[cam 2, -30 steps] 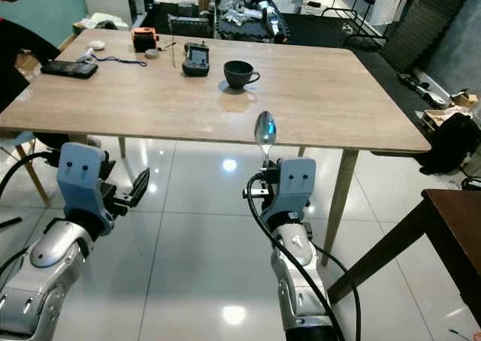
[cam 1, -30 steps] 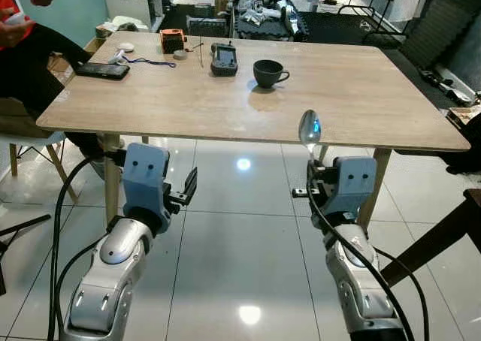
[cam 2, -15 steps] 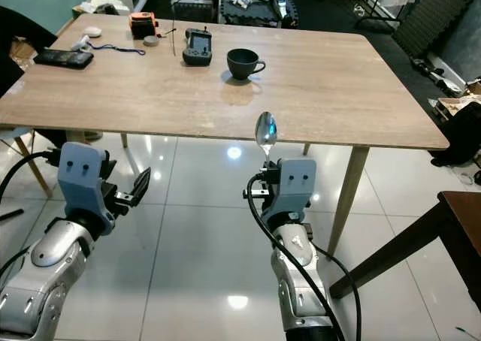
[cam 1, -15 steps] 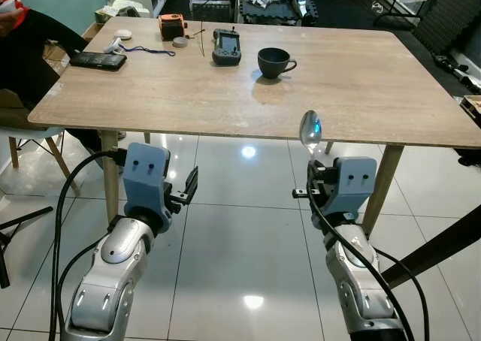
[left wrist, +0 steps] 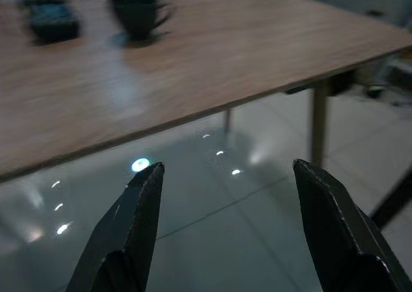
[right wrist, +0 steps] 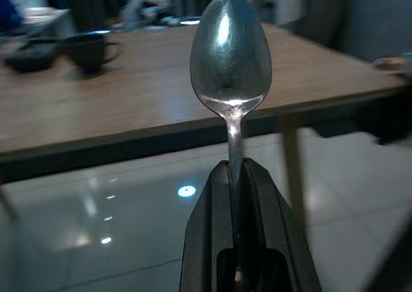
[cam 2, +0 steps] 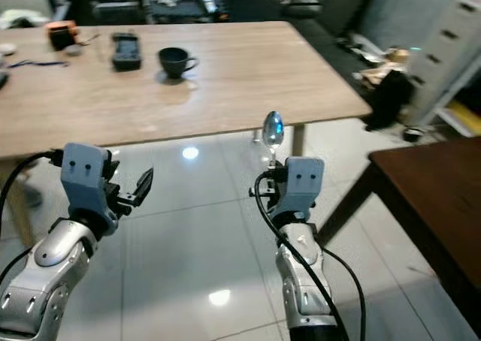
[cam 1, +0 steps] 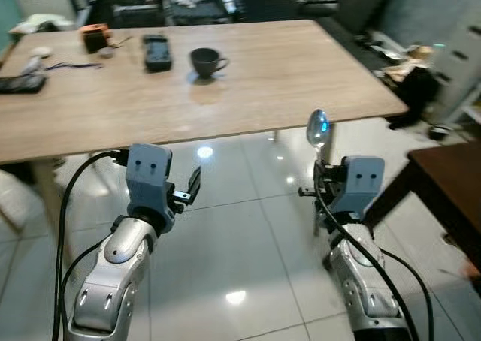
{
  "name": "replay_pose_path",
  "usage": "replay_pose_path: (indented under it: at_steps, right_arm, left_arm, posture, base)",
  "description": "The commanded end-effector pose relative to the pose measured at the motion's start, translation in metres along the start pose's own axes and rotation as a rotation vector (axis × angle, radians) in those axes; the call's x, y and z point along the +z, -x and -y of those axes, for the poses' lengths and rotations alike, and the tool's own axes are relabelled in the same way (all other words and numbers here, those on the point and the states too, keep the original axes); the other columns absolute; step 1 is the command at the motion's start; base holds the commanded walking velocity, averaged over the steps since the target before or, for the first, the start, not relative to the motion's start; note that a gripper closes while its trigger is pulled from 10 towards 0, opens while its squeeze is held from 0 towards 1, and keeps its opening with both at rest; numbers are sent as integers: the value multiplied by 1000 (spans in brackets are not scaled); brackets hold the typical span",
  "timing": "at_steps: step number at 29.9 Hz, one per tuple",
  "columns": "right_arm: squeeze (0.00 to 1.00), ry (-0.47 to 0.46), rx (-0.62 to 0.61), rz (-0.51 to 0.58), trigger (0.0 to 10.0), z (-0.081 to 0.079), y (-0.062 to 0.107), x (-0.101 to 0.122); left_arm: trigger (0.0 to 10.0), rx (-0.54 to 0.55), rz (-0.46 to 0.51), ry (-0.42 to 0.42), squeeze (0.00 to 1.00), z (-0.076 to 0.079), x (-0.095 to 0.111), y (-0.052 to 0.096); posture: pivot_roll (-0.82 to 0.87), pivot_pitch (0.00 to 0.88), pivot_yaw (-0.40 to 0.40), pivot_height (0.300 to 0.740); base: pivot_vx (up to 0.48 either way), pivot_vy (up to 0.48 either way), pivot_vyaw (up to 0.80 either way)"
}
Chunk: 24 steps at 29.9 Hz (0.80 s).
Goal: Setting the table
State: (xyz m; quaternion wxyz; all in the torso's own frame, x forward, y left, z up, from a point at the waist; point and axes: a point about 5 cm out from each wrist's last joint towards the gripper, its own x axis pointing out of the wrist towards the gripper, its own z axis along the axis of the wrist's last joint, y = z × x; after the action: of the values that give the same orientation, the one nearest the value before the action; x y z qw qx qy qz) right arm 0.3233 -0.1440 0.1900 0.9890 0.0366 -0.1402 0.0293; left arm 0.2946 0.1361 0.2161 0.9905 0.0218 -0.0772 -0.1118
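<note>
We stand short of the wooden surface (cam 1: pixel 248 86) with our right hand (cam 1: pixel 322 177) clamped on the handle of a spoon (cam 1: pixel 317 128), bowl upright, not yet laid down; our left hand (cam 1: pixel 192 188) hangs wide open and empty. A dark cup (cam 1: pixel 204 60) already sits on the surface, alongside a handheld device (cam 1: pixel 157 51). A dark side table (cam 2: pixel 436 183) stands close on our right.

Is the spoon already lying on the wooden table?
No, the spoon stands upright, its handle clamped in the right tool, short of the wooden table.
</note>
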Motion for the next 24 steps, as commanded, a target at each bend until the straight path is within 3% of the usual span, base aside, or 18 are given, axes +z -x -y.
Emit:
replay_pose_path:
  at_steps: [1,24]
  right_arm:
    - [0,-13,-11,-19,10000,2,2,-4]
    - [0,-13,-18,-22,10000,4,1,-4]
  left_arm:
    - [10000,-1,-26,3,0,0,-5,1]
    - [10000,1,-28,-8,0,-1,-6,1]
  posture:
    - [84,137,36,740]
    - [85,135,36,740]
  base:
    - [0,0,-800]
    - [0,0,-800]
